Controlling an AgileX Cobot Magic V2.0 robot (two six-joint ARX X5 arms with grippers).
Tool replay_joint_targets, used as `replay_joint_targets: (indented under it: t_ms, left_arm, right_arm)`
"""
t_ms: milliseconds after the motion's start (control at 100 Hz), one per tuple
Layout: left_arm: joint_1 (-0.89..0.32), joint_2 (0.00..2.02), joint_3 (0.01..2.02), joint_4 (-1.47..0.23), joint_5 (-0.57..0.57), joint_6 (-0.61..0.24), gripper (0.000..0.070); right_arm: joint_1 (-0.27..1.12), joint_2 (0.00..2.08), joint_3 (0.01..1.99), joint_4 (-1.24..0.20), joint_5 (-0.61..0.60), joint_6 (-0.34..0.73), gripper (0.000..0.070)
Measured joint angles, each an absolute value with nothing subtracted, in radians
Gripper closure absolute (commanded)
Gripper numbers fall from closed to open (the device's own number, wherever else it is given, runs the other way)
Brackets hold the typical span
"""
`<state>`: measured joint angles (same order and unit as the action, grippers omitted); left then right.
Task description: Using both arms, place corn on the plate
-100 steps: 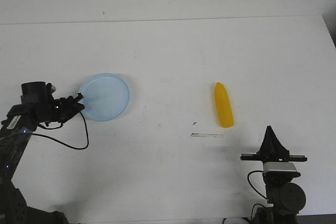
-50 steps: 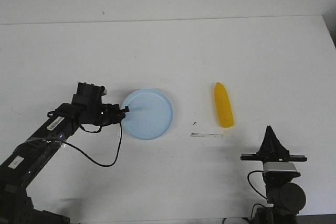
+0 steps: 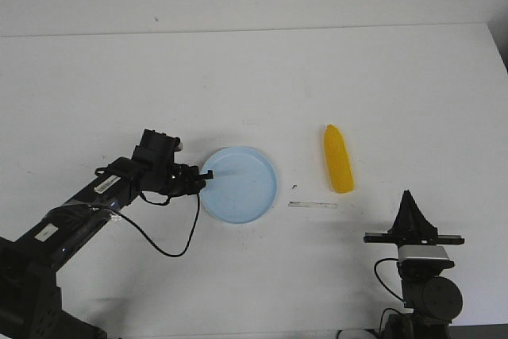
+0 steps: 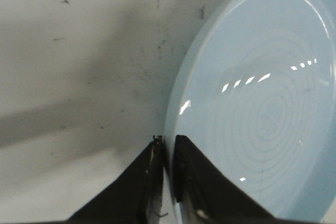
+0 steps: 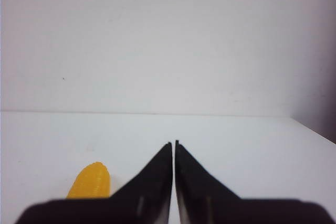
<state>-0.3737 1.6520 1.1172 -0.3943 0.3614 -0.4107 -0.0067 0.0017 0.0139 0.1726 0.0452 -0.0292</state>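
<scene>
Your right wrist view cuts off most of the corn (image 5: 91, 181): only its rounded tip shows beside the right gripper (image 5: 174, 145), whose fingers (image 5: 157, 174) are pressed together on nothing. In your left wrist view the plate (image 4: 262, 103) runs out of frame, and the left gripper (image 4: 168, 142) has its fingers (image 4: 149, 166) pinched narrowly on the plate's rim.

From the front, the corn (image 3: 338, 158) lies flat on the worktop (image 3: 254, 77), its long axis running roughly away from the robot, narrow end pointing to the far side and tilted slightly left. It sits apart from the plate (image 3: 246, 188), off to that plate's right. The left gripper (image 3: 203, 178) grips the plate's left edge. The right gripper (image 3: 408, 197) stands near the front edge, nearer than the corn and to its right.

A thin pale strip (image 3: 313, 205) lies between plate and corn; you can't make out what it is.
</scene>
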Motion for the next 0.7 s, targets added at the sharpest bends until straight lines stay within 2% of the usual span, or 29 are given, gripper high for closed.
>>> replay_joint_targets:
  t_ms: [100,150,410,570,680,700]
  left_arm:
    - [-0.389,1.652,1.117,-0.375,0.365,-0.411,0.0488]
    - [-0.392,1.652,1.117,-0.368,0.365,-0.411,0.0456]
    - [-0.404,1.641,1.117,-0.382,0.365,-0.41,0.0455]
    - [-0.385,1.536,1.116,-0.406,0.365,-0.41,0.0474]
    - [-0.345,1.425,1.116,-0.396,0.354,-0.41,0.0654]
    - [-0.338,1.406,1.115,-0.39,0.344,-0.41,0.067]
  right_arm:
    - [-0.007,0.002,0.014,0.172,0.045,-0.029,0.0689]
    - [-0.007,0.002,0.014,0.172,0.045,-0.029,0.0689]
    - [-0.007,0.002,0.014,0.172,0.045,-0.029,0.069]
    - [-0.007,0.002,0.014,0.172,0.045,-0.029,0.0689]
    - [-0.007,0.002,0.014,0.172,0.045,-0.029,0.0689]
    - [-0.007,0.002,0.014,0.172,0.045,-0.029,0.069]
